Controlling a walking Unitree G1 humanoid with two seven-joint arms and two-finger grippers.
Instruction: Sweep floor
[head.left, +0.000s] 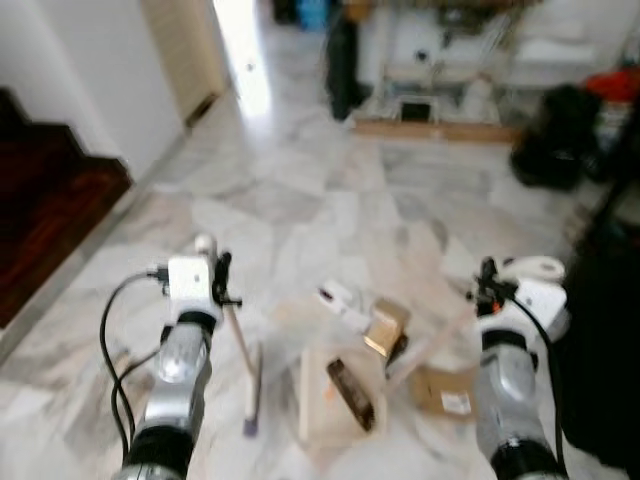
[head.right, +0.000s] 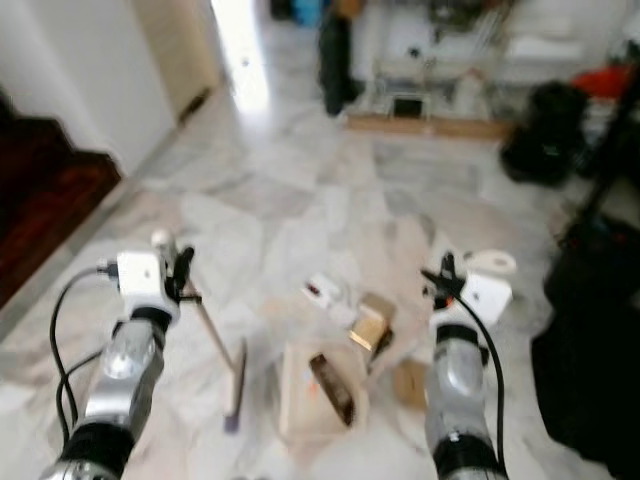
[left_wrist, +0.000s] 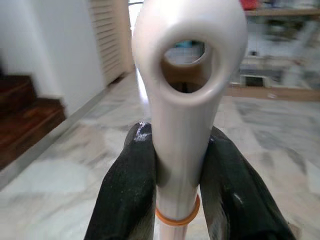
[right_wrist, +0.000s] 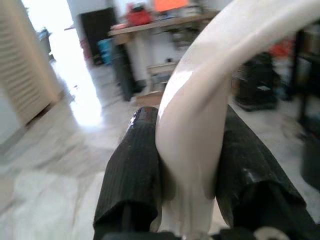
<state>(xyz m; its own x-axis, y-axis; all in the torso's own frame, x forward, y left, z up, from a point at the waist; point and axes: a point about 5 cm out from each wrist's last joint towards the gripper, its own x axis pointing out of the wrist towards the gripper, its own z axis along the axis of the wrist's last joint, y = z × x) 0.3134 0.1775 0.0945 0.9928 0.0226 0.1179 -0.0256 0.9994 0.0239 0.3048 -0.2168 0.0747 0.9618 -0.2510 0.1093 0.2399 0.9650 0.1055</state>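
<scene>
Left hand (left_wrist: 177, 180) clenched on broom handle (left_wrist: 182, 100), right hand (right_wrist: 192, 165) on dustpan handle (right_wrist: 210, 100) — litter (head.left: 385, 330) scattered across marble floor (head.left: 300, 200)

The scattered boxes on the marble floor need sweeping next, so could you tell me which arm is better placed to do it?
Left, probably. The left gripper is shut on the broom handle, whose head rests on the floor beside the litter. The right gripper clamps a white curved handle, likely the dustpan's.

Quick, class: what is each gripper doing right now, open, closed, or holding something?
Left gripper: closed on the broom handle.
Right gripper: closed on the white dustpan handle.
</scene>
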